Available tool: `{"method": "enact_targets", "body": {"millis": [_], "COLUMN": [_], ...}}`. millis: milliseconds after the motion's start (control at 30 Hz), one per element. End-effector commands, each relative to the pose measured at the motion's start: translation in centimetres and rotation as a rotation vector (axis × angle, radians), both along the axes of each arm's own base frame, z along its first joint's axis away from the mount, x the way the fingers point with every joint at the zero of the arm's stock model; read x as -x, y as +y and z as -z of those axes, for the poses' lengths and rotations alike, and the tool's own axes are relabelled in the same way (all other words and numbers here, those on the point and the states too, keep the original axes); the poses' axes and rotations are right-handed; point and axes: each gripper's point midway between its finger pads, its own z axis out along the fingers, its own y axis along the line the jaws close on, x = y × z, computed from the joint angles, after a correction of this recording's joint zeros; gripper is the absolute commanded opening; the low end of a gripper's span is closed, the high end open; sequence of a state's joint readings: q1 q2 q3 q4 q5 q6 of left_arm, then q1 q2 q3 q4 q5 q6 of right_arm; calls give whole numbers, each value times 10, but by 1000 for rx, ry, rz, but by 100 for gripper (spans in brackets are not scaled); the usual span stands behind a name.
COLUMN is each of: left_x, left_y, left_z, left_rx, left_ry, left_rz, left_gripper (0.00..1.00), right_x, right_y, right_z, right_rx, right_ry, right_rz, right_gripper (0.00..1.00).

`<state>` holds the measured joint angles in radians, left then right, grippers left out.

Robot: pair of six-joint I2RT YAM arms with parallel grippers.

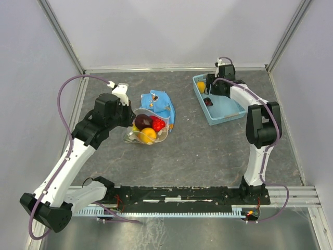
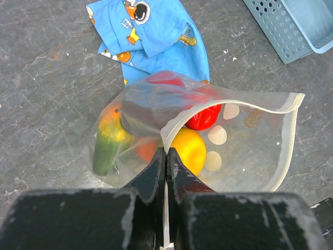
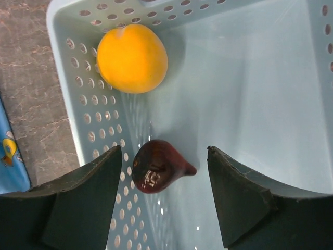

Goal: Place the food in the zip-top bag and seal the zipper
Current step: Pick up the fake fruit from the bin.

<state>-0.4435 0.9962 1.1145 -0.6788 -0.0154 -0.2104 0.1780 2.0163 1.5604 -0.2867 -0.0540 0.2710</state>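
Observation:
The clear zip-top bag (image 2: pixel 244 151) lies open on the table, also in the top view (image 1: pixel 148 130). It holds several fruits: a green-orange one (image 2: pixel 106 146), a yellow one (image 2: pixel 190 148), a red one (image 2: pixel 204 117) and a dark maroon one (image 1: pixel 143 122). My left gripper (image 2: pixel 167 153) is shut on the bag's near rim, by the white zipper strip (image 2: pixel 289 140). My right gripper (image 3: pixel 164 156) is open inside the light blue basket (image 3: pixel 250 78), its jaws still above a dark maroon fruit (image 3: pixel 156 165). A yellow-orange fruit (image 3: pixel 132 58) lies further into the basket.
A blue patterned cloth (image 1: pixel 158 103) lies just behind the bag, partly under it. The basket (image 1: pixel 229 108) stands at the back right, near the enclosure's right wall. The basket's perforated wall (image 3: pixel 99 104) runs close to my right gripper's left finger.

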Motion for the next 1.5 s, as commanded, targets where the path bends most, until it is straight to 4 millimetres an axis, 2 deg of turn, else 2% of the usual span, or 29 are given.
{"method": "enact_targets", "body": {"millis": [0, 267, 567, 900, 1133, 1333, 1467], "left_x": [-11, -11, -11, -10, -10, -10, -10], "left_y": [-3, -4, -4, -4, -4, -4, -4], "left_z": [-9, -7, -7, -8, -9, -9, -8], "left_rx": [0, -3, -1, 3, 3, 3, 5], "left_ry": [-57, -50, -51, -55, -56, -57, -55], "left_rz": [24, 23, 24, 28, 28, 28, 27], "left_gripper": [3, 3, 3, 3, 3, 3, 3], "right_x": [-16, -9, -5, 14, 22, 26, 29], "right_y": [6, 10, 4, -19, -19, -20, -22], "right_z": [-5, 31, 54, 62, 63, 71, 74], "right_rx": [-47, -53, -23, 66, 67, 77, 87], "right_ry": [-17, 100, 182, 243, 255, 281, 297], "right_rz": [6, -6, 1, 64, 48, 45, 45], "right_gripper": [75, 77, 76, 72, 74, 75, 72]}}
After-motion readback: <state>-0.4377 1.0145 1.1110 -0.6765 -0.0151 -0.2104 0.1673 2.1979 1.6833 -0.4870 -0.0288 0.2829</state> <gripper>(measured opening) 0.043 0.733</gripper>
